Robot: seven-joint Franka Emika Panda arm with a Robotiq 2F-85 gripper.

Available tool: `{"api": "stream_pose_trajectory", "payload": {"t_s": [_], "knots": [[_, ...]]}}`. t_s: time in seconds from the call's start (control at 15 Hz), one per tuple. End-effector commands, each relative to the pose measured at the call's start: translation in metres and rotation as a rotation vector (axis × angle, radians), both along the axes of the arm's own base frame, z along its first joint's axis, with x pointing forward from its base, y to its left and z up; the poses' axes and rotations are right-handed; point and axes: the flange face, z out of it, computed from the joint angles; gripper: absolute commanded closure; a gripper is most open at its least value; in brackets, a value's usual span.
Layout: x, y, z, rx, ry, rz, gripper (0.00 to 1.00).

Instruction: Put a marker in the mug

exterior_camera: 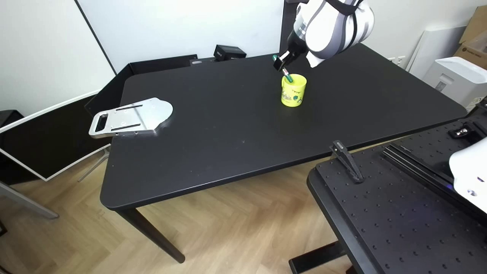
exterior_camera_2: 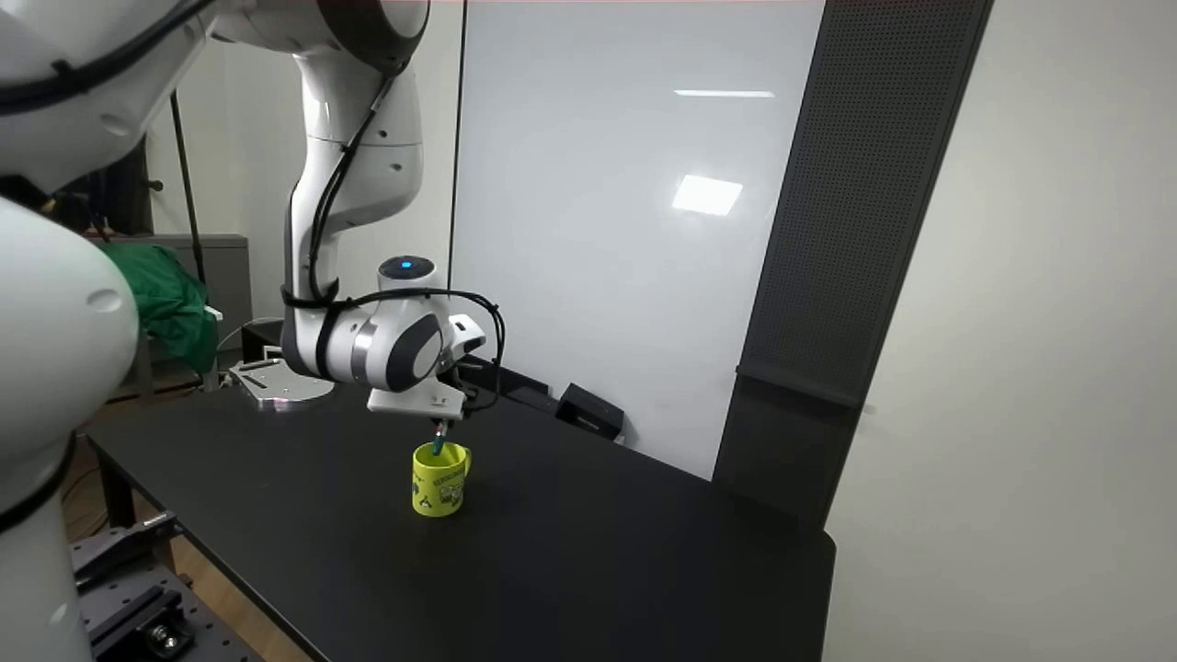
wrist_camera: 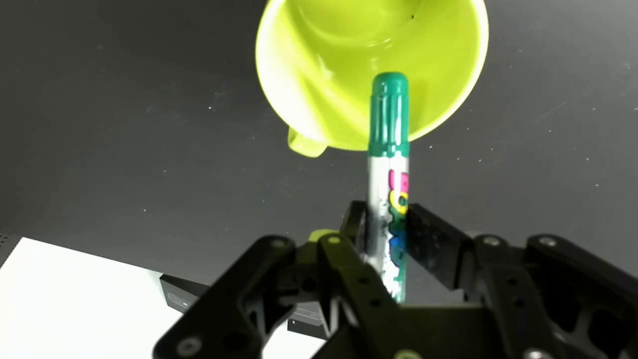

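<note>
The marker, with a green cap and a white body with coloured print, is held in my gripper (wrist_camera: pixel 383 219). The marker (wrist_camera: pixel 389 124) is tilted, cap end forward, and the cap overlaps the mug's opening in the wrist view. The yellow mug (wrist_camera: pixel 344 55) stands upright on the dark table, with printed figures on its side. In both exterior views the marker (exterior_camera: pixel 287 75) (exterior_camera_2: pixel 439 441) points down at the mug (exterior_camera: pixel 293 92) (exterior_camera_2: pixel 438 483), its cap at the rim. My gripper (exterior_camera: pixel 282 64) is shut on the marker, above and beside the mug. How deep the cap sits is hard to tell.
A flat silver plate with a handle (exterior_camera: pixel 137 114) lies at the table's far end, partly over the edge. A black box (exterior_camera: pixel 229 52) stands behind the table by the whiteboard (exterior_camera_2: pixel 625 184). The table (exterior_camera: pixel 213 125) has a separate perforated bench (exterior_camera: pixel 399 213) beside it.
</note>
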Motion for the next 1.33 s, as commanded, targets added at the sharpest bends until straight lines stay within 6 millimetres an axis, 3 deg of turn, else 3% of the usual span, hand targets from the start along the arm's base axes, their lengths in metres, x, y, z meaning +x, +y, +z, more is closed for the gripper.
{"api": "stream_pose_trajectory", "payload": {"t_s": [0.0,0.33,0.4,0.53,0.93,1.27], "knots": [[0.008,0.013,-0.015,0.014,0.002,-0.029,0.94],[0.005,0.015,-0.027,0.007,0.019,-0.024,0.94],[0.004,0.014,-0.028,0.005,0.021,-0.024,0.49],[0.004,0.012,-0.026,0.000,0.020,-0.024,0.42],[0.002,-0.001,-0.013,-0.026,0.034,-0.033,0.02],[0.007,-0.013,0.015,-0.056,0.066,-0.042,0.00]]}}
